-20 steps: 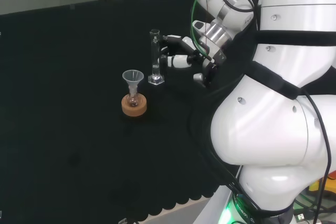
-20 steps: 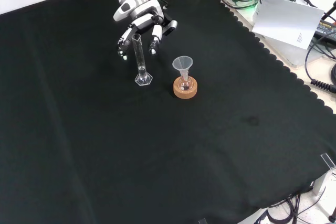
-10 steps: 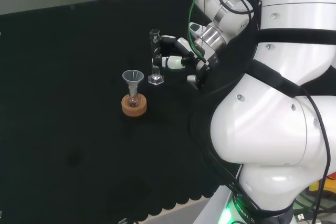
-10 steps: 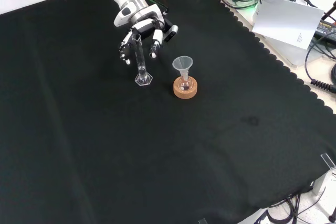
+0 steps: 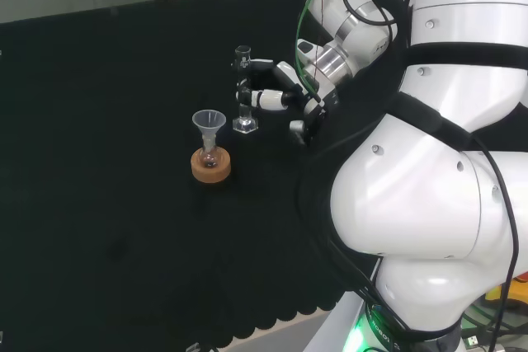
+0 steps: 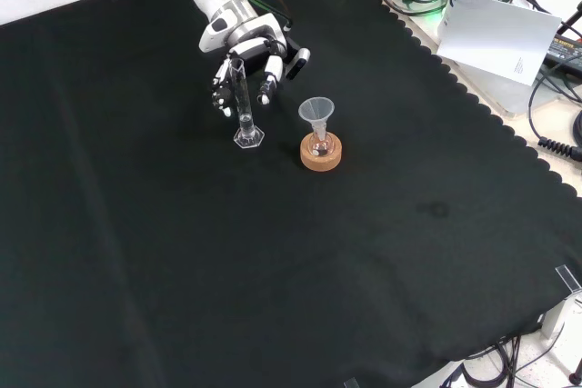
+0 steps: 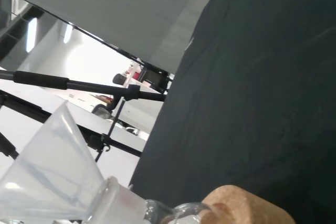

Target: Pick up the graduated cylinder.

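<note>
The graduated cylinder is a tall clear tube on a hexagonal foot, standing upright on the black cloth. In the front view the cylinder rises just below the hand, whose fingers reach down on both sides of its upper part. In the head view the hand comes in from the right, and its straight fingertips reach the tube at mid height. The fingers are spread rather than curled round the glass. Whether they touch it I cannot tell.
A clear funnel sits in a small flask on a cork ring, just right of the cylinder in the front view. The wrist view has the funnel and cork ring close up. Paper and cables lie beyond the cloth's scalloped edge.
The hand has moved closer to the cylinder, and its fingers now flank the tube. The cylinder, funnel and cork ring stand where they were.
</note>
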Controlling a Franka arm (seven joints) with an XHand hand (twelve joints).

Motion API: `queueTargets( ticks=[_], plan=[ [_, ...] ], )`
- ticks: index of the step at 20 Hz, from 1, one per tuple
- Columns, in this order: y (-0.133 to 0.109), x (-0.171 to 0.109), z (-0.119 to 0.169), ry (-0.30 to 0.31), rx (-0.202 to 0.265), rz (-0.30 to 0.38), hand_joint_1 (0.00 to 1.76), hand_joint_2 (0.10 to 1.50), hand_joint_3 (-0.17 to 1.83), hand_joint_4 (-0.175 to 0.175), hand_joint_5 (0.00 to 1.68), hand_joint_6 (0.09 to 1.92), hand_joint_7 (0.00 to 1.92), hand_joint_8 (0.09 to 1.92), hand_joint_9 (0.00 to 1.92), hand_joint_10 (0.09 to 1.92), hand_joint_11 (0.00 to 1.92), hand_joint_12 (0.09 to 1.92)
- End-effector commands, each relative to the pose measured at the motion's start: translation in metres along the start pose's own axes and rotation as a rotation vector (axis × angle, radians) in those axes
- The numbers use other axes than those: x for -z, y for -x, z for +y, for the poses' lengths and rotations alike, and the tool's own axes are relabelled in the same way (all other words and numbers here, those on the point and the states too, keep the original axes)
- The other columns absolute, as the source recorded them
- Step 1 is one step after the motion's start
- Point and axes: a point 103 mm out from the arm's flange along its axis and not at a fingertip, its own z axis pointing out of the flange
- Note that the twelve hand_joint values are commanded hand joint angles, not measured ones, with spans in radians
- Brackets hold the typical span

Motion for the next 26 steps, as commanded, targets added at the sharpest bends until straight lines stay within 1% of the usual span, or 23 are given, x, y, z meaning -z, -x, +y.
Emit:
queueTargets(
  ticks=[1,6,12,15,20,26],
  plan=[
    [-0.0011,-0.0035,0.0022,0.01,0.01,0.03,1.12,1.02,-0.17,-0.039,0.68,0.14,0.53,0.57,0.79,0.43,0.62,1.16],
    [-0.0001,-0.006,0.0024,0.023,0.006,0.043,1.12,1.03,-0.17,-0.039,0.68,0.15,0.53,0.56,0.79,0.43,0.62,1.16],
    [0.0027,-0.0099,0.0023,0.025,-0.003,0.042,1.13,1.03,-0.17,-0.038,0.68,0.16,0.53,0.56,0.8,0.42,0.63,1.16],
    [0.0037,-0.0107,0.0023,0.027,-0.005,0.043,1.13,1.03,-0.17,-0.037,0.67,0.19,0.54,0.56,0.81,0.4,0.64,1.14],
    [0.0059,-0.0108,0.0016,0.033,-0.009,0.052,1.13,1.04,-0.17,-0.037,0.6,0.38,0.54,0.55,0.83,0.36,0.65,1.14],
    [0.0085,-0.0127,0.002,0.034,-0.013,0.048,1.14,1.04,-0.17,-0.036,0.58,0.43,0.54,0.55,0.84,0.35,0.66,1.14]
  ],
)
